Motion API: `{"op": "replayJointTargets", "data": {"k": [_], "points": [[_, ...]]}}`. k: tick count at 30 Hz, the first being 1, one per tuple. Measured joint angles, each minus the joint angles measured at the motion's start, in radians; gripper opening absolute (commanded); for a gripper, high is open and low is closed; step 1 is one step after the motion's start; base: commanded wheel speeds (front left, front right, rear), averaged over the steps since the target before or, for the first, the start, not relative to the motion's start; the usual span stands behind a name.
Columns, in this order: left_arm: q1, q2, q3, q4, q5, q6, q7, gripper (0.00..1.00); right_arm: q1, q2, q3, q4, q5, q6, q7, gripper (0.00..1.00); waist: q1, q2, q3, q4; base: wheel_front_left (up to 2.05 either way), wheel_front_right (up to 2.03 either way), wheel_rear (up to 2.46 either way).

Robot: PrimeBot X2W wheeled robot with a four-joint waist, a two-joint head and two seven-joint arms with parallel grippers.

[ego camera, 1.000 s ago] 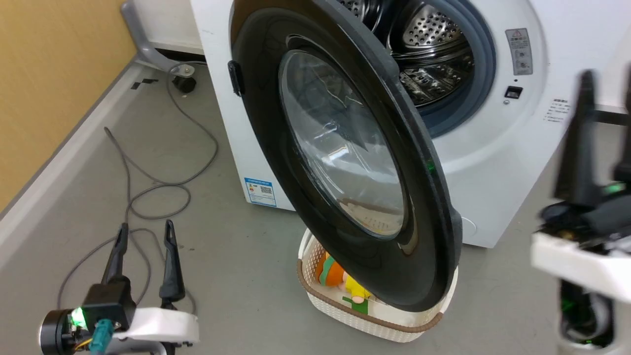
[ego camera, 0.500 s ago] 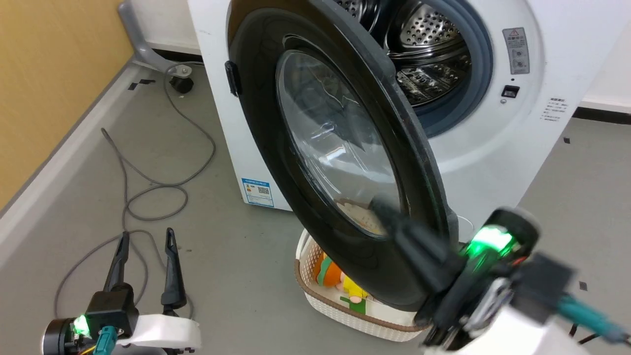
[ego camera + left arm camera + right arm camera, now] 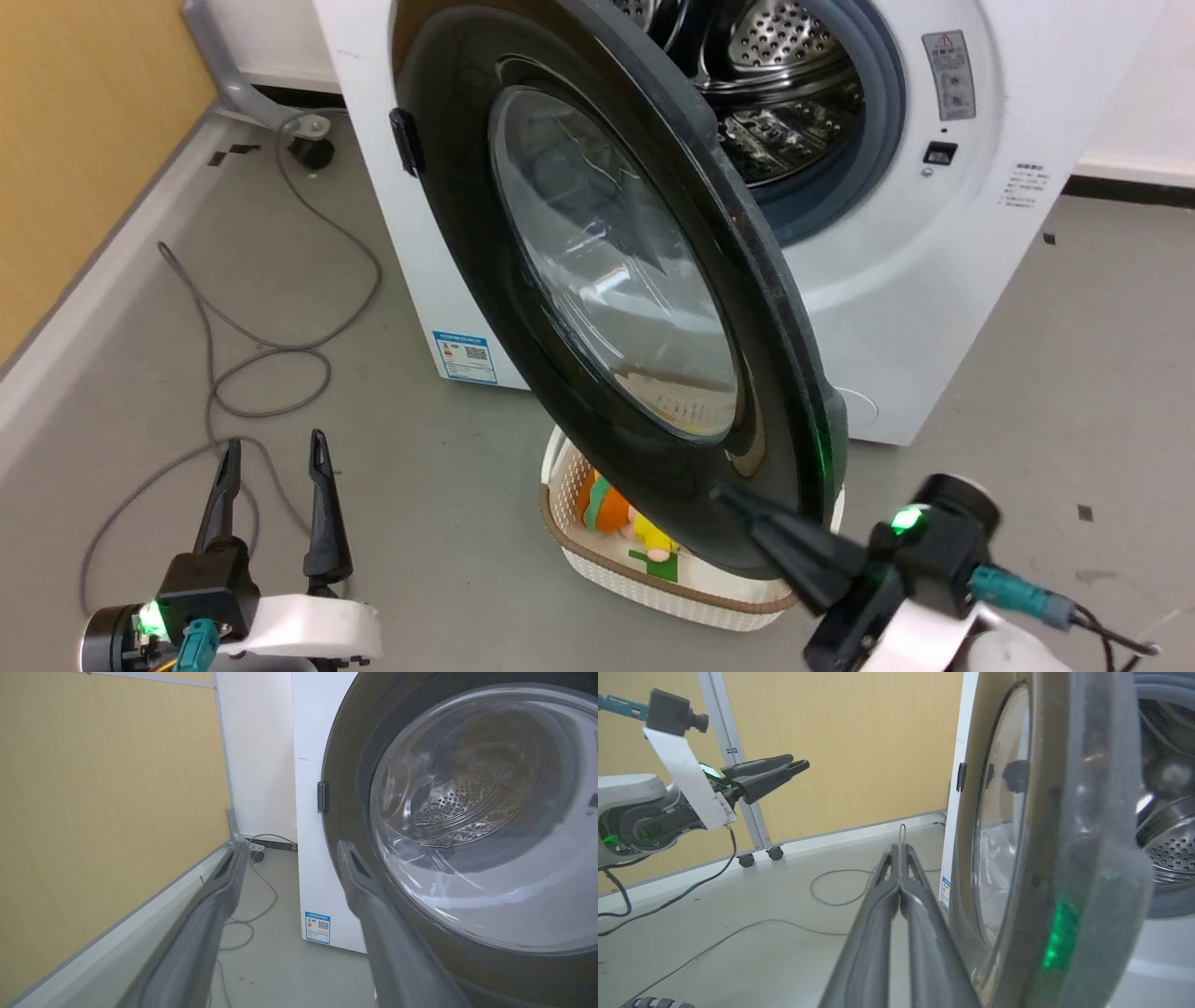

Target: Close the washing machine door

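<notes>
Door (image 3: 607, 280) half open off the washing machine (image 3: 934, 308), above a basket (image 3: 653, 588). Right gripper (image 3: 726, 497), jaws together and empty, sits at the door's lower outer rim. Left gripper (image 3: 271, 450) gapes, idle. Best to push steadily near the free edge, toward the drum (image 3: 784, 84).

Right pincer (image 3: 733, 499) at lower outer rim of washing machine door (image 3: 607, 280), contact undetermined; washing machine (image 3: 896, 308) beyond the door; basket (image 3: 653, 588) on floor (image 3: 448, 523) just left of that pincer, beneath the door; left pincer (image 3: 274, 443) well apart leftward, above a floor cable (image 3: 271, 348).
</notes>
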Motion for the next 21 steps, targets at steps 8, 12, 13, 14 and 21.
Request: {"op": "replayJointTargets", "data": {"k": [8, 12, 13, 14, 21], "points": [[-0.006, -0.018, -0.005, -0.006, 0.030, -0.017, 0.000, 1.00, 0.014, 0.024, -0.108, 0.105, -0.035, 0.002, -0.004, 0.00, 0.0000, 0.0000, 0.035, -0.016, 0.00, 0.00, 0.00], [-0.023, -0.027, -0.006, -0.009, 0.032, -0.022, 0.000, 1.00, 0.009, 0.044, -0.178, 0.139, -0.053, 0.002, -0.011, 0.00, 0.0000, 0.0000, 0.058, -0.019, 0.00, 0.00, 0.00], [-0.028, -0.028, -0.006, -0.010, 0.032, -0.026, 0.000, 1.00, 0.005, 0.048, -0.198, 0.149, -0.063, 0.002, -0.012, 0.00, 0.0000, 0.0000, 0.065, -0.020, 0.00, 0.00, 0.00], [-0.032, -0.030, -0.006, -0.010, 0.032, -0.026, 0.000, 1.00, -0.002, 0.055, -0.220, 0.160, -0.065, 0.002, -0.015, 0.00, 0.0000, 0.0000, 0.073, -0.021, 0.00, 0.00, 0.00], [-0.074, -0.039, -0.015, -0.016, 0.038, -0.036, 0.000, 1.00, -0.103, 0.085, -0.339, 0.251, -0.096, 0.002, -0.022, 0.00, 0.0000, 0.0000, 0.132, -0.018, 0.00, 0.00, 0.00]]}}
